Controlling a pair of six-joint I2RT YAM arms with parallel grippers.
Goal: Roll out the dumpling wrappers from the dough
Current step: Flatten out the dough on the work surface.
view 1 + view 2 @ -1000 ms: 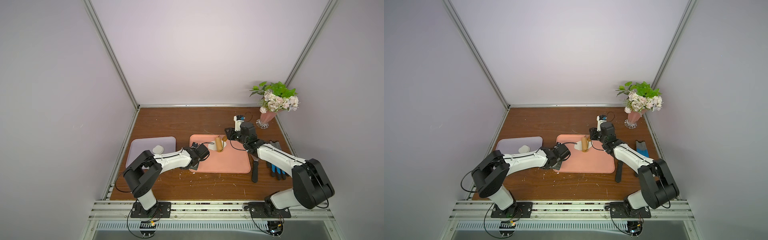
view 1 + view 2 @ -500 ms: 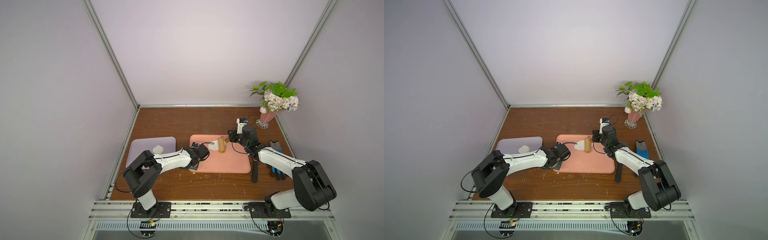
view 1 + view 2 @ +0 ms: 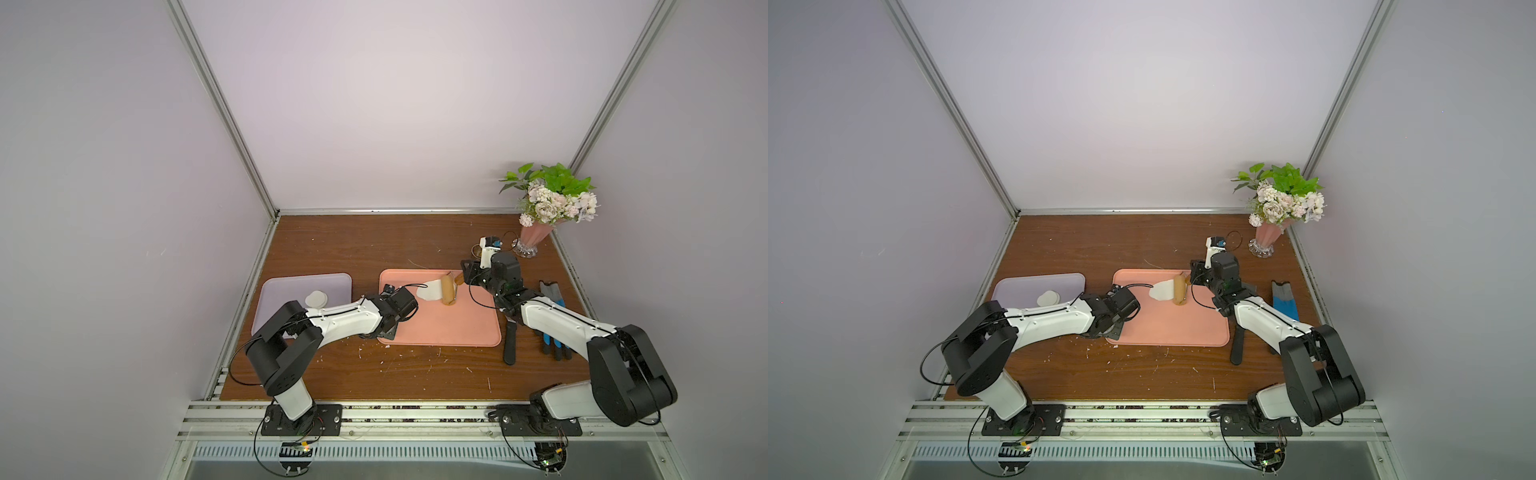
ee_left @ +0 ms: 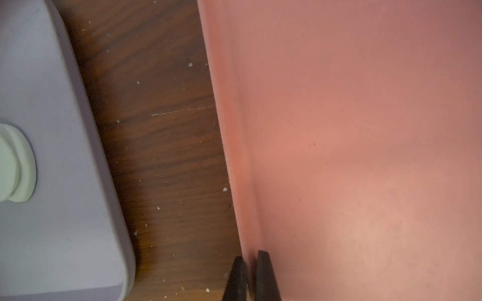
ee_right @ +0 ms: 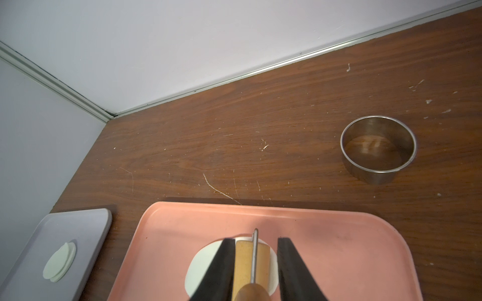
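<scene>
The dough (image 3: 430, 289) (image 5: 200, 265) is a thin white sheet lying on the pink tray (image 3: 440, 328) (image 5: 182, 229). A tan wooden roller (image 3: 449, 291) (image 5: 245, 263) rests on its right part. My right gripper (image 5: 256, 239) (image 3: 461, 278) is shut on the roller's handle. Two round white dumpling wrappers (image 3: 316, 298) (image 5: 59, 262) lie overlapping on the lavender tray (image 3: 291, 286) to the left. At the pink tray's near left corner my left gripper (image 4: 250, 255) (image 3: 387, 332) is shut on the rim, one finger on each side.
A steel ring cutter (image 5: 378, 149) stands on the wooden table behind the pink tray. A flower vase (image 3: 536, 237) is in the back right corner. A black-handled tool (image 3: 1237, 345) and a blue-grey glove (image 3: 1285, 305) lie right of the pink tray, by the right arm.
The right gripper has drawn the roller a little to the right across the dough, baring more white sheet on its left. The left arm holds still.
</scene>
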